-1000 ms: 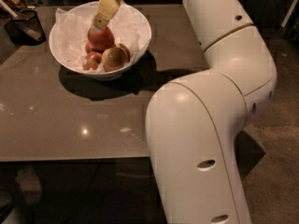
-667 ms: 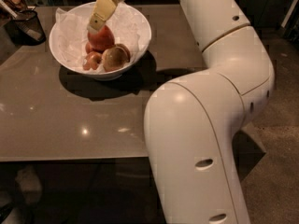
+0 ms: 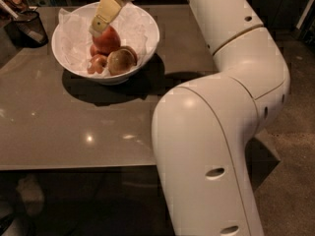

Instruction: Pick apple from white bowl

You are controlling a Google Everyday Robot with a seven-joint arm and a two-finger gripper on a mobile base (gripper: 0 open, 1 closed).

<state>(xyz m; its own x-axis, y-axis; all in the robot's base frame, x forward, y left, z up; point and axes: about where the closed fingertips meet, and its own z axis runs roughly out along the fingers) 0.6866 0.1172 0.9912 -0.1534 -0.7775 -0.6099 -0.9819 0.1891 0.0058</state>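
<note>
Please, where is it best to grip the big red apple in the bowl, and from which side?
Grip the apple across its round middle, coming from above: the bowl wall and the other apples in front block the sides, and only the top is open. The gripper is at its upper left.

Likely office or break room: grey table (image 3: 74,132), black mesh desk basket (image 3: 29,28); jaws over white bowl (image 3: 73,67).

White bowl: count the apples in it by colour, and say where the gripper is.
Deep-red apple: 1
Yellow-tan apple: 1
Small reddish apples: 2 in view
Total: 4 apples showing, all in the white bowl. The gripper is down inside the bowl, at the top left of the deep-red apple.
</note>
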